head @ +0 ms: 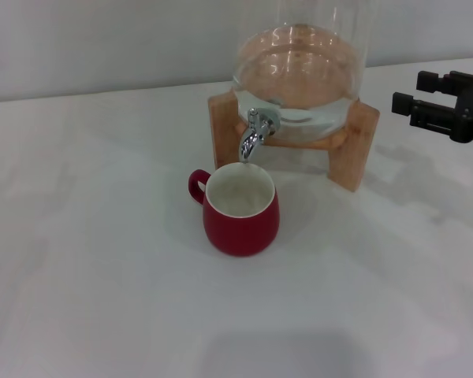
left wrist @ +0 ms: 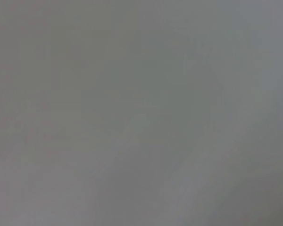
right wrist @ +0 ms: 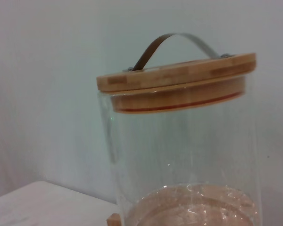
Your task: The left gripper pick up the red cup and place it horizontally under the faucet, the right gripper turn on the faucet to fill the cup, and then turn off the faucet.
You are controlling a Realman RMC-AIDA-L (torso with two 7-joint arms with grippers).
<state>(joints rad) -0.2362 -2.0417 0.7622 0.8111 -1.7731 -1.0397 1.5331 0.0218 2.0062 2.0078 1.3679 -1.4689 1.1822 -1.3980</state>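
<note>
Red cup (head: 242, 213) upright on table (head: 102, 276), under faucet (head: 256, 134). Right end effector (head: 426, 98) far right, fingers spread wide, empty. Next: reach faucet lever. Left end effector unseen.

Layout relative to the glass jar (head: 299, 75): the jar sits on a wooden stand (head: 355, 142); the faucet (head: 255, 134) projects from its front; the red cup (head: 240, 211) stands upright on the table (head: 102, 276) before it, directly under the spout; the right gripper (head: 416, 101) hangs to its right, apart.
</note>
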